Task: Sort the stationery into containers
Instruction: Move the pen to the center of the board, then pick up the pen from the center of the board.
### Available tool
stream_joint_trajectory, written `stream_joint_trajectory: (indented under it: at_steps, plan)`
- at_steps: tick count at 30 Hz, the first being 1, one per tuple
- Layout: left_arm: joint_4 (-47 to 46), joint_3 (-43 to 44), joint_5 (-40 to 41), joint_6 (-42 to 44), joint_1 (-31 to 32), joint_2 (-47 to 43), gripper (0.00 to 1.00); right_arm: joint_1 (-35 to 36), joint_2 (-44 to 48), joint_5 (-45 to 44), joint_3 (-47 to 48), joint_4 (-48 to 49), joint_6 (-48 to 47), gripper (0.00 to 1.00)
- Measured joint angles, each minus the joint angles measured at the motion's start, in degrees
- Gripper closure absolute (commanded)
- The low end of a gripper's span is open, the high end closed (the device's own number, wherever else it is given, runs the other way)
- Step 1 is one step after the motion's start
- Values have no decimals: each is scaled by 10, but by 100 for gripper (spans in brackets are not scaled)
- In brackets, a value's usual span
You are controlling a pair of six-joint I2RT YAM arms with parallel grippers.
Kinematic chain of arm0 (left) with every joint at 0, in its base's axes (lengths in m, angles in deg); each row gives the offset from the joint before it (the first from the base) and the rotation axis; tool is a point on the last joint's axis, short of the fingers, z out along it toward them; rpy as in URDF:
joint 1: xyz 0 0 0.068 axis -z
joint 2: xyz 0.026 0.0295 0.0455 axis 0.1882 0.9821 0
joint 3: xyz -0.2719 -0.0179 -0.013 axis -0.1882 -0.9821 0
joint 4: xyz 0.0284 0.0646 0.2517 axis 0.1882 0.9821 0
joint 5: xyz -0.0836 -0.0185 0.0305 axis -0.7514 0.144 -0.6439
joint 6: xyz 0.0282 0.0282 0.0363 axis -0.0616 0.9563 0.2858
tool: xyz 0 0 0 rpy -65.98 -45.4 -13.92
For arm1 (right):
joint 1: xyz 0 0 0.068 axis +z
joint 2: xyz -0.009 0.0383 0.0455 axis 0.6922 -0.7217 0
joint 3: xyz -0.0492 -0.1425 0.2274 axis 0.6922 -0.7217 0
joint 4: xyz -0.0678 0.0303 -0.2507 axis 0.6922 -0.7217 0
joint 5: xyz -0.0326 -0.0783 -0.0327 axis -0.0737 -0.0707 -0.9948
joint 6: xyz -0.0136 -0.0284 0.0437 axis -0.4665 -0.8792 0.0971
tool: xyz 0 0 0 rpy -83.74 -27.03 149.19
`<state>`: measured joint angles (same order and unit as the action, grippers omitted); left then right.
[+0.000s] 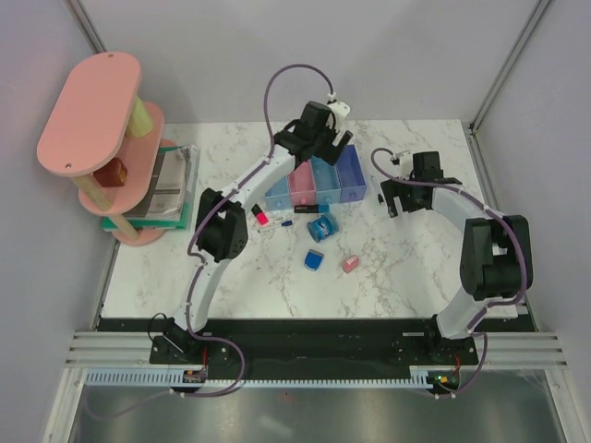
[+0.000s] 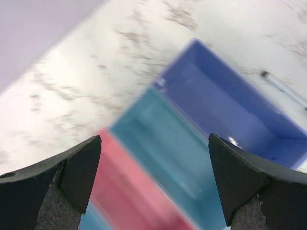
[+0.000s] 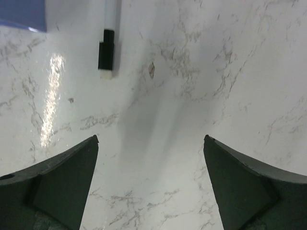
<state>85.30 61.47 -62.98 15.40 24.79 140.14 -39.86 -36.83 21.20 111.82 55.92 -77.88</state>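
The top view is the only one with the whole spread. There are four bins [image 1: 314,182] joined in a row at centre frame: light blue, pink, light blue, purple-blue. Just below them on the marble desk [image 1: 416,268] sits the loose stuff: one round blue roll [image 1: 322,228], one blue wedge block [image 1: 314,260] and one pink eraser [image 1: 350,264]. Black markers [image 1: 305,210] lie left of the roll, one with a pink cap. They're too small for a firm count. One pink shelf tower [image 1: 92,111] stands at far left. None of those bits show in the wrist cams.

The left wrist cam looks down into the bins, kinda blurry. It catches the thin pen [image 2: 283,88] at upper right, just past the purple-blue bin [image 2: 225,110]. The right wrist cam gets that pen close up at its upper left, a white barrel with a black section. It lies flat on the desk beside the bin's corner.

Poses: the left arm stretches up-frame with a bent elbow. The left end effector [image 1: 319,148] hangs over the far side of the bins, fingers spread wide and holding nothing. The right arm curls in from lower right. The right end effector [image 1: 404,201] points down at the desk right of the bins, also wide and gripping nothing, with the pen ahead of its fingers and not touching.
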Motion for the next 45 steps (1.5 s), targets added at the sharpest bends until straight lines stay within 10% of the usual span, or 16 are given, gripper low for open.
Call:
stream_joint_trajectory:
  at_steps: [15, 45]
  plan:
    - [59, -106, 198, 40, -127, -154, 0, -15, -202, 105, 251, -21, 10, 30]
    - [136, -165, 200, 44, -167, -46, 1, 19, -228, 106, 243, -50, 12, 51]
